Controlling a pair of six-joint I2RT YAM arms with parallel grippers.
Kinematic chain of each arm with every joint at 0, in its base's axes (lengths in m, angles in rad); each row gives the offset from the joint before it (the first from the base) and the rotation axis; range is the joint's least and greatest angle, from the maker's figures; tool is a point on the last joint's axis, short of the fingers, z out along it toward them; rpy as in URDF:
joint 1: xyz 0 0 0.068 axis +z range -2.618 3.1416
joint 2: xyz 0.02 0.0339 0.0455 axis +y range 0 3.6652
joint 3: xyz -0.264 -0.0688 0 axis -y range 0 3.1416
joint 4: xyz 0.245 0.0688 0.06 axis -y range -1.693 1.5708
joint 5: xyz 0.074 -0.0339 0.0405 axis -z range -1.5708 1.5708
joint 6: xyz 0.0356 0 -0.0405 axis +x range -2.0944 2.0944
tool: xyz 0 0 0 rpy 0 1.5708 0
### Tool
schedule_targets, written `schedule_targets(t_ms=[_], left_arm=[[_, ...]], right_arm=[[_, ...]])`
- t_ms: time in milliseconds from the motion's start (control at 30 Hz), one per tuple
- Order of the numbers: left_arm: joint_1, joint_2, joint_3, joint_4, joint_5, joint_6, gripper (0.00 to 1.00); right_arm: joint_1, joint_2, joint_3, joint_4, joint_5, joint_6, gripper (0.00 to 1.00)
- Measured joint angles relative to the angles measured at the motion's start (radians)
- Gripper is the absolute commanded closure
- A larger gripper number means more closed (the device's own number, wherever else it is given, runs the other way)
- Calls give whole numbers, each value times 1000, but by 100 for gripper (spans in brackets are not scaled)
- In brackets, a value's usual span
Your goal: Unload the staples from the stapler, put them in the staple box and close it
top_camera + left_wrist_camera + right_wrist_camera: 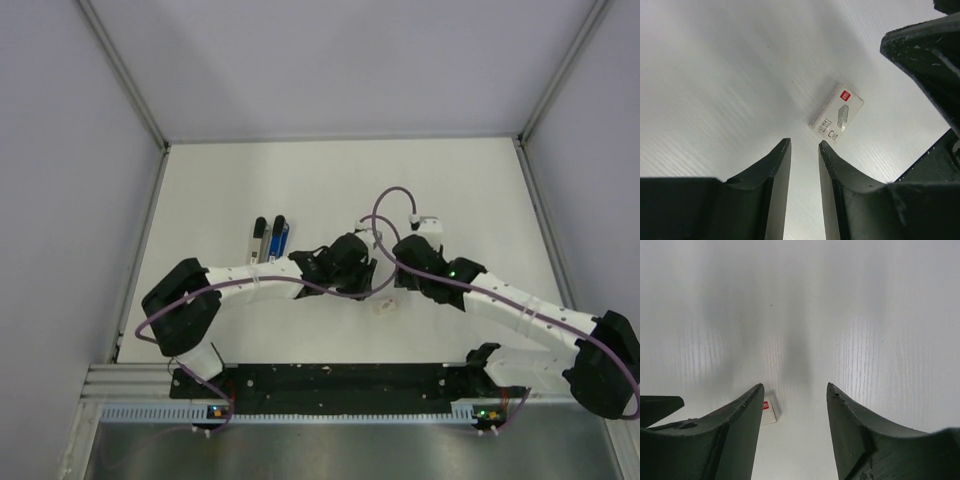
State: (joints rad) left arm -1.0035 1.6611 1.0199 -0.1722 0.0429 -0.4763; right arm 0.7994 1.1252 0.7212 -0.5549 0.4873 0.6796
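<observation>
No staple strip shows in any view. Two slim stapler-like objects lie side by side at the left, one black and grey [258, 241], one black and blue [278, 238]; I cannot tell which holds staples. My left gripper [352, 268] hovers mid-table, to the right of them. In the left wrist view it [804, 142] is open by a narrow gap, with only bare table between its fingers. My right gripper [408, 262] hovers close beside the left one. In the right wrist view it [795, 386] is open wide and empty.
A small white staple box with a red label [385, 308] lies just in front of both grippers. It shows ahead of the left fingers [836, 114] and half hidden behind the right gripper's left finger [770, 410]. The right arm's dark body [925, 55] is close on the left gripper's right.
</observation>
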Motion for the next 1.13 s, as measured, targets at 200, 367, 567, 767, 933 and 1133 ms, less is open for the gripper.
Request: schedule_targets(t_ms=[200,367,567,767,933,1133], left_arm=[[7,-87,10,-79,-100,26,53],[19,-207,38,-150,-219,64,37],[34,-352,64,-225,-374,116,1],[39,-486,65,-314,-478,141,1],[40,-598,64,-349,-536,155,1],[40,-653,49,-360,-575,158,1]], right_arm=[[-39,2,72,-22,3,-68,31],[-43,9,174,-21,16,-116,1],[-43,9,277,-19,64,-181,1],[-44,9,314,-21,134,-208,1],[-44,8,315,-23,152,-209,1],[-44,-31,317,-24,147,-221,1]])
